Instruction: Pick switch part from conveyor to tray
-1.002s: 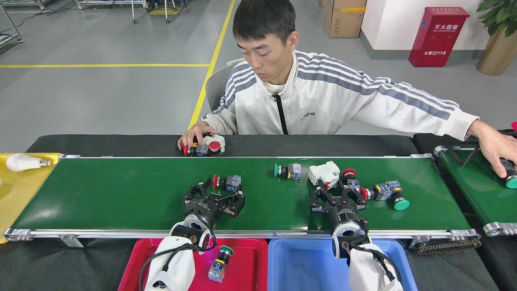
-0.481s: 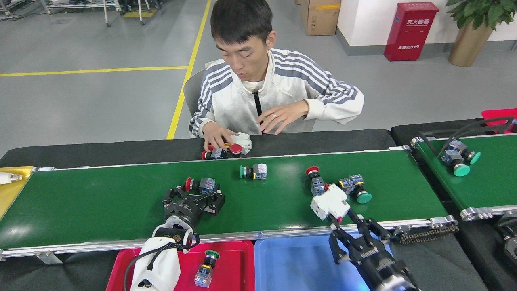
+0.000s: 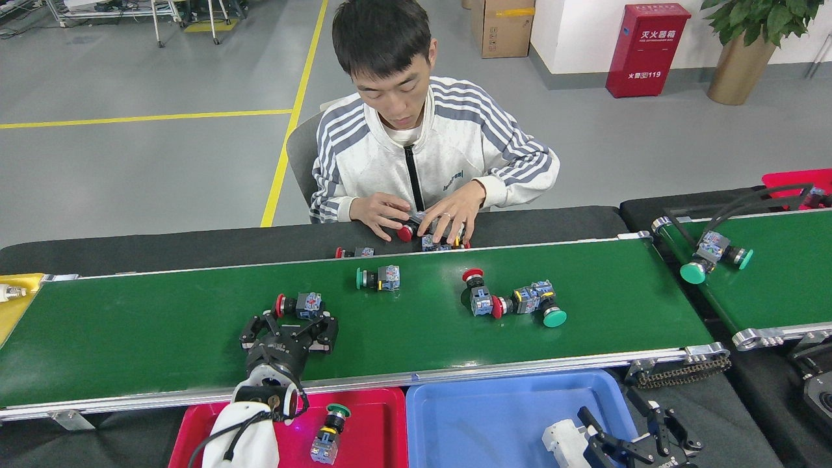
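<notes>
The conveyor runs across the middle of the head view. My left gripper hovers open over the belt, right in front of a red-button switch part. More switch parts lie on the belt: a green-button one, a red-button one, and a red and green pair. My right gripper is open low over the blue tray. A white switch part lies in that tray against its left finger.
A red tray holds a green-button switch part. A person sits behind the belt, hands on parts at its far edge. A smaller green belt at the right carries green-button parts. A yellow tray is at far left.
My right gripper carried the white part from the belt's near edge down into the blue tray and let go. The parts on the belt shifted left. The person's hands came together.
</notes>
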Tool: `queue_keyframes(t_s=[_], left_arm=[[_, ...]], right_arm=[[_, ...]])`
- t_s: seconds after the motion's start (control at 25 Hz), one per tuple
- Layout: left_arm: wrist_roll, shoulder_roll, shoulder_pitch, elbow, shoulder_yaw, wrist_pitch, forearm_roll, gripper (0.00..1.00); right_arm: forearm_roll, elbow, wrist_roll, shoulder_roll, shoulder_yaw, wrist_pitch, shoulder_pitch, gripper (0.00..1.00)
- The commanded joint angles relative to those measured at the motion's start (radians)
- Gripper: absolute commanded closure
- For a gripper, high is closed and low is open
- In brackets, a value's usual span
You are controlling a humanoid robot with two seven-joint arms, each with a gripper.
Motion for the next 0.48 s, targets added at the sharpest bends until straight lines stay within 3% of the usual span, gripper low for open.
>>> queue_keyframes(t_s=[0.0,0.04,0.08,0.12,0.24,0.44], left_arm=[[-0.003,0.024,0.092,-0.157,0.002,-0.26,-0.007,0.66],[-0.005,0.037,0.154,-0.215,0.01,-0.332,-0.007,0.55],[-0.005,0.047,0.206,-0.25,0.011,-0.364,-0.005,0.35],[-0.005,0.053,0.238,-0.273,0.013,-0.365,-0.005,0.03],[-0.005,0.061,0.272,-0.289,0.023,-0.372,-0.002,0.0],[-0.003,0.051,0.273,-0.287,0.083,-0.332,0.001,0.0]], right_arm=[[0.012,-0.015,0.036,-0.003,-0.005,0.099,-0.007,0.03],[0.012,-0.015,0.048,-0.003,-0.005,0.099,-0.009,0.03],[0.012,-0.015,0.049,-0.003,-0.005,0.099,-0.012,0.03],[0.012,-0.013,0.049,-0.003,-0.005,0.097,-0.015,0.02],[0.012,-0.007,0.054,-0.014,0.0,0.082,-0.055,0.02],[0.015,0.028,0.114,-0.016,0.102,0.065,-0.151,0.02]])
